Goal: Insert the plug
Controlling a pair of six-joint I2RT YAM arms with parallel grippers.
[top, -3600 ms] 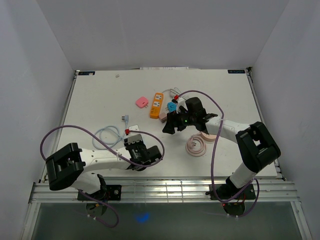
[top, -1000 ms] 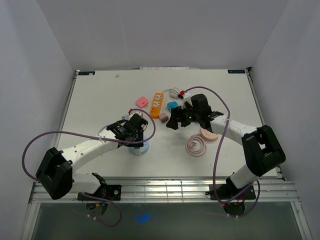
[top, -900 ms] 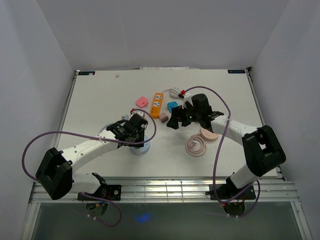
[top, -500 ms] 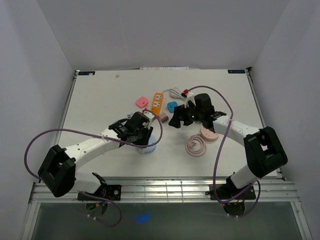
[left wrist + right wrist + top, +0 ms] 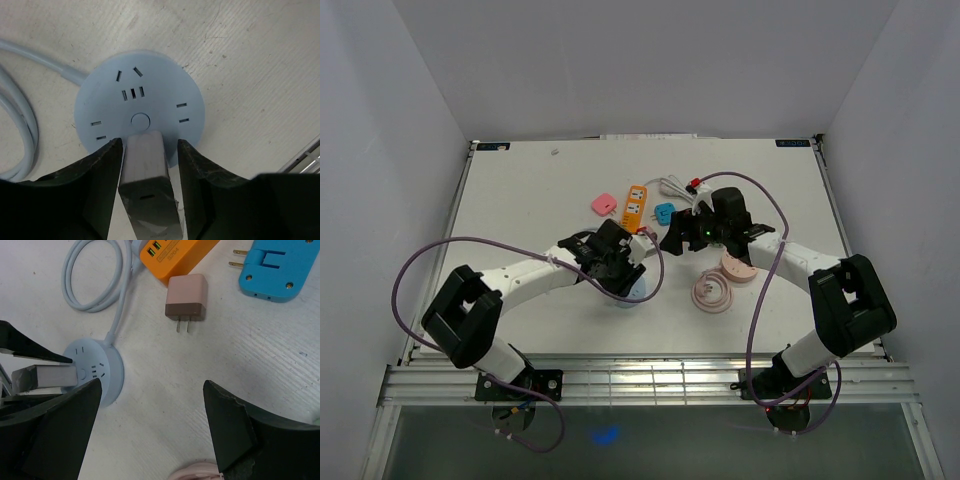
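Plug, a grey block, stands on end on the face of the round blue socket, at 6 o'clock from its centre button; whether its prongs are seated is hidden. The left gripper straddles the plug with its fingers slightly parted, a thin gap showing on the 3 o'clock side, so it flanks the block rather than pinching it. The socket's pale cable loops away toward 12 o'clock in the right wrist view. The right gripper hangs above the table with fingers spread wide and nothing between them. A pink charger lies at its 12 o'clock, an orange power strip beyond that, and a blue adapter at 2 o'clock.
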